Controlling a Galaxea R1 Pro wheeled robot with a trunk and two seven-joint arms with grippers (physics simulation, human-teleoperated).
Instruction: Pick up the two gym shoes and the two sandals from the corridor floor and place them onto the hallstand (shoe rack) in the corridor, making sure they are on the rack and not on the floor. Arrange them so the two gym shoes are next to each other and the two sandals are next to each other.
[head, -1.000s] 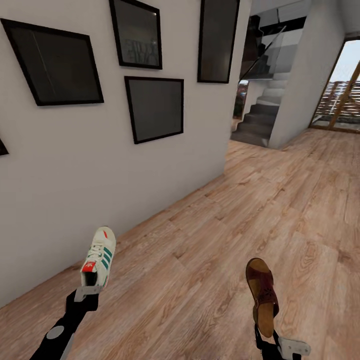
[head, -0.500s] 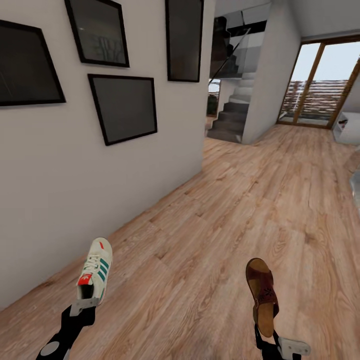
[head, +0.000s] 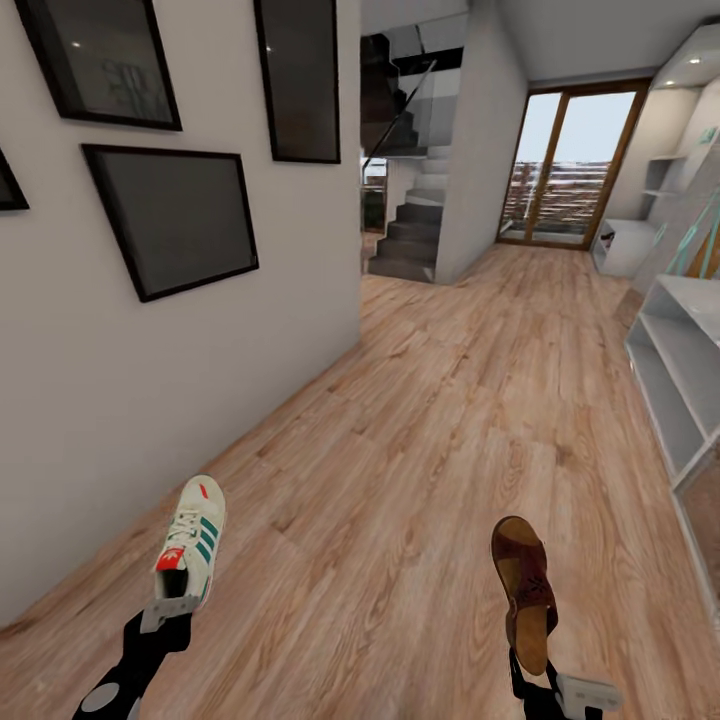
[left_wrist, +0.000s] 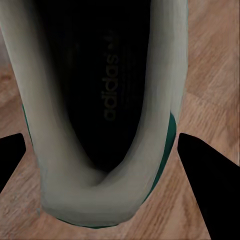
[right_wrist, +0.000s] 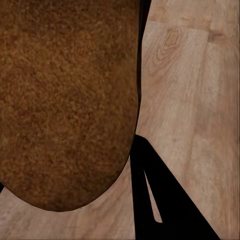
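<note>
My left gripper (head: 166, 612) is shut on the heel of a white gym shoe (head: 192, 535) with green stripes, held toe-forward above the corridor floor (head: 420, 450). The left wrist view looks into the shoe's dark inside (left_wrist: 105, 100), with a black finger (left_wrist: 210, 185) on each side. At the lower right, my right gripper (head: 537, 672) is shut on the heel of a reddish-brown sandal (head: 524, 585). Its tan footbed (right_wrist: 65, 100) lies close before the right wrist camera, beside one finger (right_wrist: 160, 200). The light grey hallstand (head: 675, 365) stands along the right edge, ahead of me.
A white wall (head: 120, 400) with black picture frames (head: 175, 215) runs close along my left. Farther down the corridor are a dark staircase (head: 408, 235), a glass door (head: 565, 165) and a low white unit (head: 625, 245). Open floor stretches ahead.
The head view has swung to the right: wall and frames slid left, and the hallstand has come into view. Both grippers keep the same hold on the shoe and the sandal.
</note>
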